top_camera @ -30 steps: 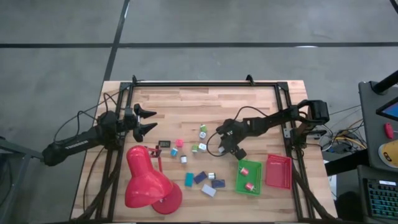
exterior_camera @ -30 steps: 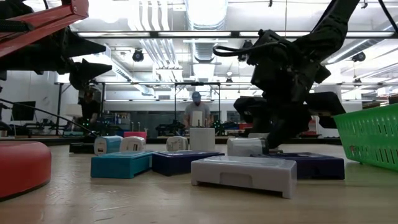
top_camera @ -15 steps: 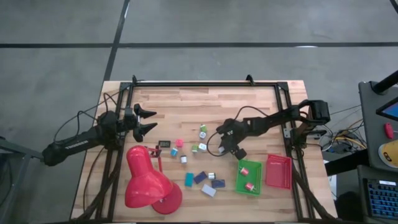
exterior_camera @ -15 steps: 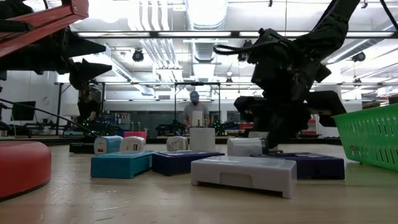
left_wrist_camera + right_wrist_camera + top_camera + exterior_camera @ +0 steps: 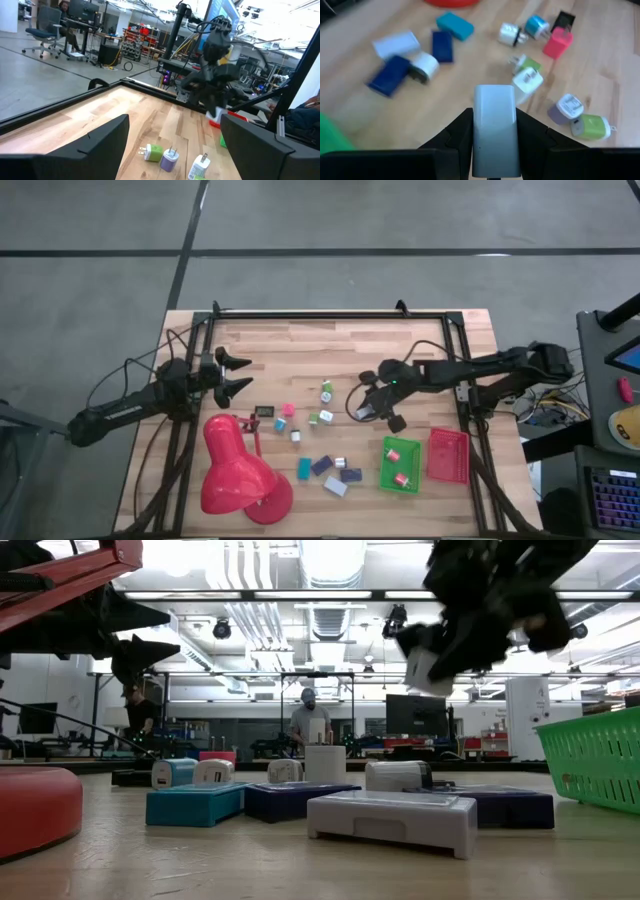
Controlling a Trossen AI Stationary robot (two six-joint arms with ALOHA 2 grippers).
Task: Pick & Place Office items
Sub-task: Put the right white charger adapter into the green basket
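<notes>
Left gripper [image 5: 243,373] hovers near the table's [image 5: 330,345] left edge, above the red desk lamp [image 5: 236,469], fingers spread wide, holding nothing. Office items [image 5: 322,465] lie scattered mid-table toward the front edge: pink, teal, dark blue, white and green pieces, some small plug-like cubes. Right gripper [image 5: 379,412] is raised off the surface just right of the scatter, clamped on a pale grey block [image 5: 493,127]. Near the front right corner sit the green tray [image 5: 400,465], with two pink pieces inside, and the red tray [image 5: 447,455] beside it.
</notes>
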